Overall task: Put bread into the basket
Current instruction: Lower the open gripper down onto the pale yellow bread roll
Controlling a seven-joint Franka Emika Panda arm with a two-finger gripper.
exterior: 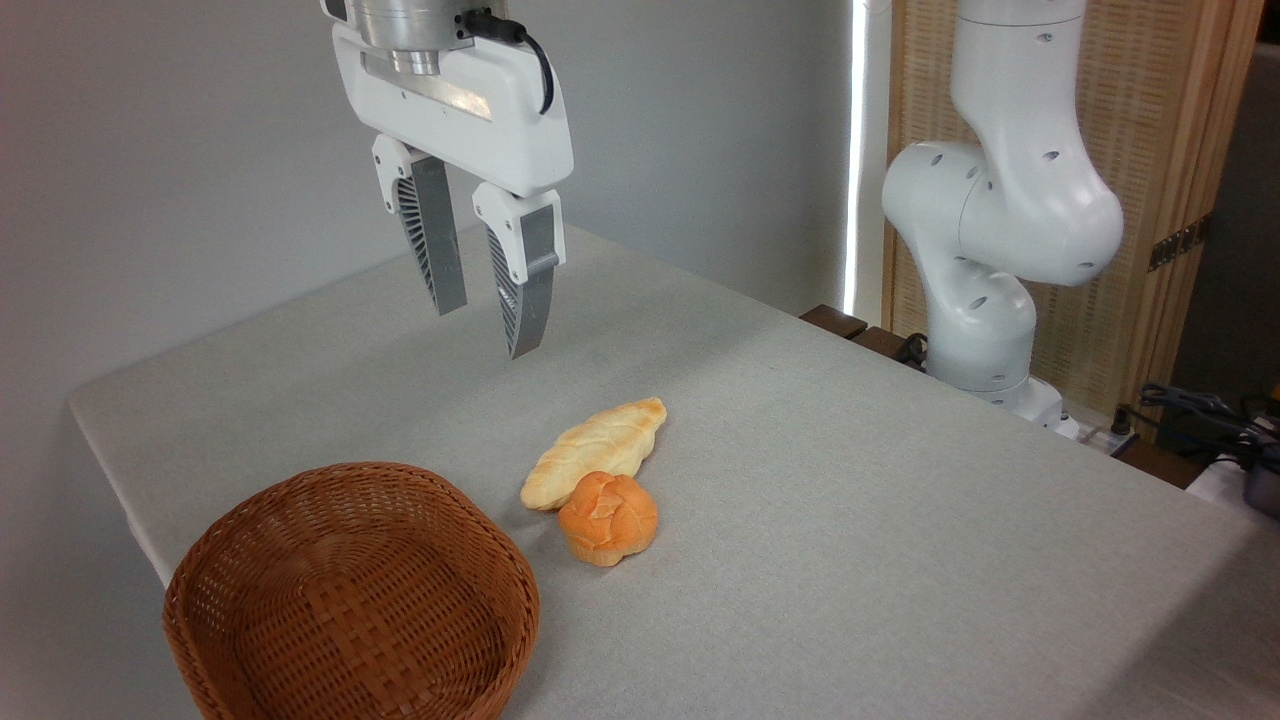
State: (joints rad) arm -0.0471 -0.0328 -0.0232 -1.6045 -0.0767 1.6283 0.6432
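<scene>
Bread [597, 450] mid-table; basket [350, 595] at near edge

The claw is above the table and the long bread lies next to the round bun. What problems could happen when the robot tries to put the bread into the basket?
1. The orange bun touches or nearly touches the long bread, so the open claw may bump it or grab it instead.
2. The bread looks shorter than the basket is wide, but if let go over the rim it may hang over or fall out.
</scene>
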